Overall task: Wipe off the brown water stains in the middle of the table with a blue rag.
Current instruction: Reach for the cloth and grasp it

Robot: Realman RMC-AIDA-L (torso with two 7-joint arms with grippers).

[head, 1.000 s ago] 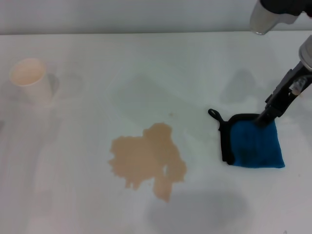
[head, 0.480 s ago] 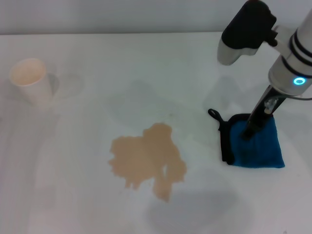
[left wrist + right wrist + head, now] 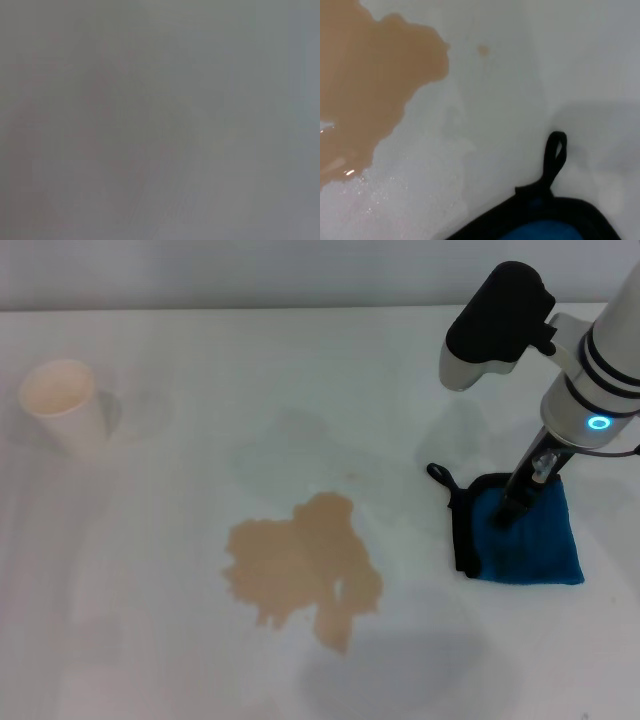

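Note:
The brown water stains (image 3: 300,565) spread in a lobed tan blotch on the white table (image 3: 200,440), a little left of centre. The blue rag (image 3: 530,540), black-edged with a loop at its far left corner, lies flat to the right of them. My right gripper (image 3: 507,515) points down onto the rag's far left part and hovers above the cloth. The right wrist view shows the stains (image 3: 365,75), the rag's black edge and blue cloth (image 3: 545,234) and its loop (image 3: 555,150). The left gripper is out of view; its wrist view shows only plain grey.
A white paper cup (image 3: 60,405) stands upright at the far left of the table. A tiny tan drop (image 3: 483,49) lies apart from the main blotch. Bare tabletop separates the stains from the rag.
My right arm has moved further in over the rag from the far right. Its tip has moved left and nearer, still above the cloth. Rag, stains and cup have not moved.

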